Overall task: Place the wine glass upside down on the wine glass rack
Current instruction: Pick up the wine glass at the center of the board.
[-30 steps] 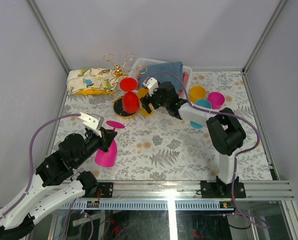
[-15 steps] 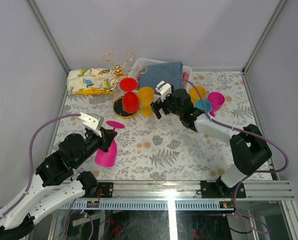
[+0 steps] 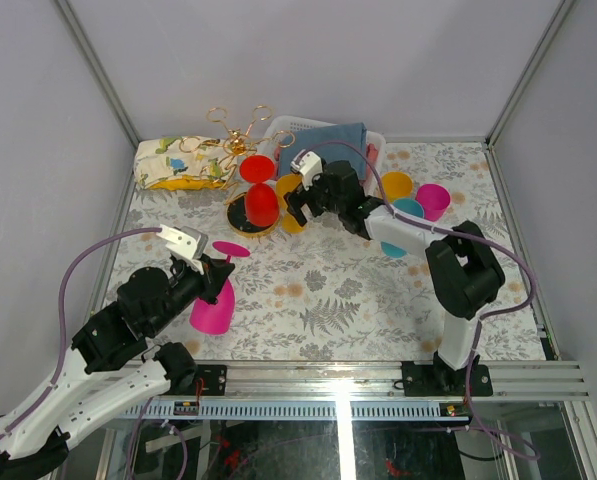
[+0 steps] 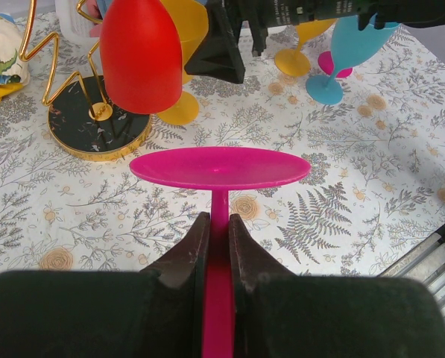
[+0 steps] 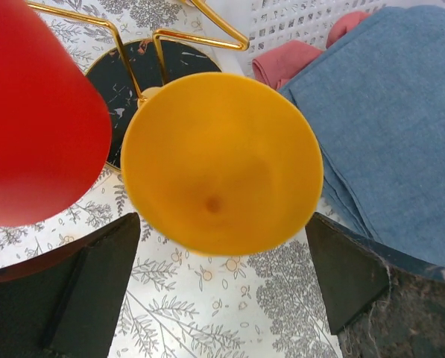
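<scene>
Your left pincer (image 4: 218, 227) is clamped tight on the stem of the magenta plastic wine glass (image 4: 221, 167), just under its round foot. That glass is upside down, foot uppermost, with its bowl hanging well above the fern-printed worktop (image 3: 358, 290) close to your left arm. It is well apart from the thin gold wire wine glass rack (image 3: 240, 128), which stands at the back of the worktop, just left of centre, on a round dark base with a gold rim.

Your right pincer (image 5: 221, 231) stands spread to its widest, one finger on either side of the yellow plastic wine glass (image 5: 218, 168), and grips nothing. This glass is upright, its mouth open toward the wrist camera, just beside the rack's base. A red plastic wine glass (image 3: 261, 205) already sits upside down on the rack, bowl over the base and foot on top.

Behind the yellow glass a white plastic basket (image 3: 376, 140) holds a folded blue cloth (image 3: 328, 145). A patterned fabric bundle (image 3: 183, 162) lies left of the rack. Three more plastic glasses (image 3: 413, 198), yellow, teal and magenta, stand clustered on the far right
</scene>
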